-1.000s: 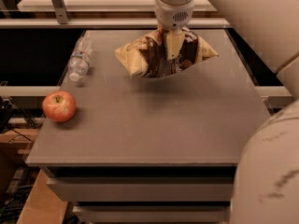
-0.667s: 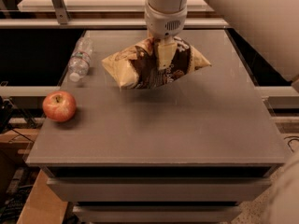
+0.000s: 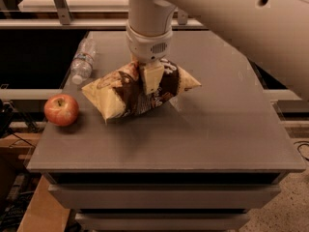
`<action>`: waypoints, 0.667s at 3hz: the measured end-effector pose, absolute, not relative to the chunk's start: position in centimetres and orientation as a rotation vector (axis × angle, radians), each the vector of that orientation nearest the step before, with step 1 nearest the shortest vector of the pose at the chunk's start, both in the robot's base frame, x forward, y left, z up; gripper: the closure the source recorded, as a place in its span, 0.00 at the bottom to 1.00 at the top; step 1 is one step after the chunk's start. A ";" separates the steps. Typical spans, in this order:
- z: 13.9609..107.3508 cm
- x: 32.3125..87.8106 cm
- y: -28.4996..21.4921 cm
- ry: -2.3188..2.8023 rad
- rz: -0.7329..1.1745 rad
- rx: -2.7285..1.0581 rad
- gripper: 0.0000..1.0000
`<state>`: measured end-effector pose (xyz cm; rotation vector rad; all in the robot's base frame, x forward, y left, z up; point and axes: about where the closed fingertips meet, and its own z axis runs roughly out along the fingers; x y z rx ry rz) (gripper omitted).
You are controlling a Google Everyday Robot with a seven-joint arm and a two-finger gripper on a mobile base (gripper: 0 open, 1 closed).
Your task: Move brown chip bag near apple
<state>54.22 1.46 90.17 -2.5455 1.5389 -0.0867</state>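
Grey desk is carrying the apple and bottle. White arm is reaching down from above over the desk's middle-left. Brown chip bag is hanging tilted under it, left yellow corner dipping low, casting a shadow on the desk; whether it is touching, I cannot tell. The bag is sitting right of the apple, near but apart. Clear water bottle is lying at the back-left edge. Apple is resting at the left edge. Tool is clenching the bag's dark middle from the top.

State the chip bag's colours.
The brown chip bag: dark brown middle, pale yellow ends, camera view. The gripper grips its middle from above.
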 end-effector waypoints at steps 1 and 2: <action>89.3 53.8 3.0 1.546 -0.089 -2.539 0.83; 88.7 54.2 3.6 1.583 -0.097 -2.513 0.60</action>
